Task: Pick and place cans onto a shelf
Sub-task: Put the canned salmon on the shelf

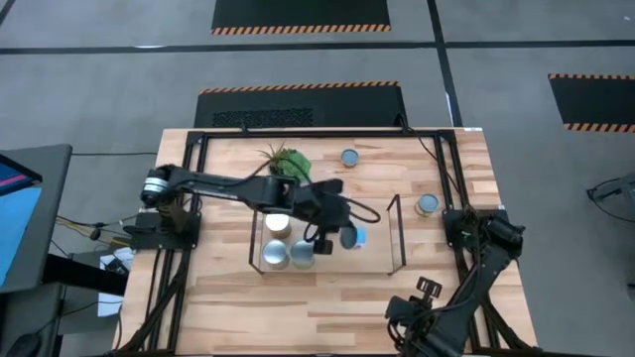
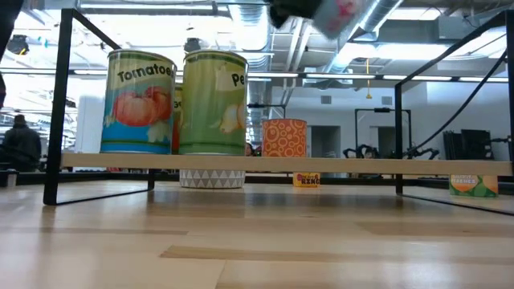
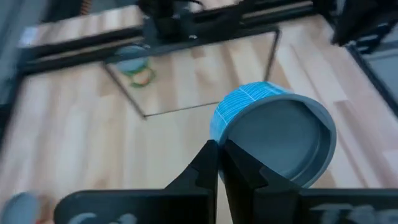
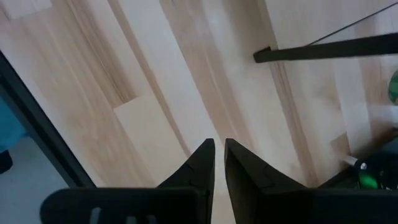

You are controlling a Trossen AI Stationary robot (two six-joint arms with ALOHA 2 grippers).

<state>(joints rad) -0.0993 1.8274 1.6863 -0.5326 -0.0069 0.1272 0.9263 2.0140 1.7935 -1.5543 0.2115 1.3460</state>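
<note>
On the left of the wooden worktop (image 1: 228,297), the left arm reaches out over the shelf (image 1: 372,260), a low light-wood board with thin black wire uprights at its short ends. At the shelf's left end three cans show from above: a cream-topped can (image 1: 277,223) and, nearer the front edge, two silver-topped cans (image 1: 275,256) (image 1: 302,256) just beside each other. In the low view the tomato can (image 2: 140,102) and a green-labelled can (image 2: 214,103) stand upright on the board; the green label is cut off after "Pe", and a third can between them is almost wholly hidden. An orange patterned can (image 2: 284,138) stands farther back.

The left pincer (image 1: 332,236) is clenched on the rim of a blue-sided can (image 3: 273,134), held tilted above the middle of the shelf; in the low view it is only a blur at the upper edge.

Behind the shelf sits a green succulent (image 1: 282,162), its pot hidden from above by the left arm. A can (image 1: 349,157) stands to its right, and another can (image 1: 428,204) stands beyond the shelf's right upright.

The right arm is folded at the front right corner, its pincer (image 4: 218,163) over bare wood, fingers nearly together with nothing between them.
</note>
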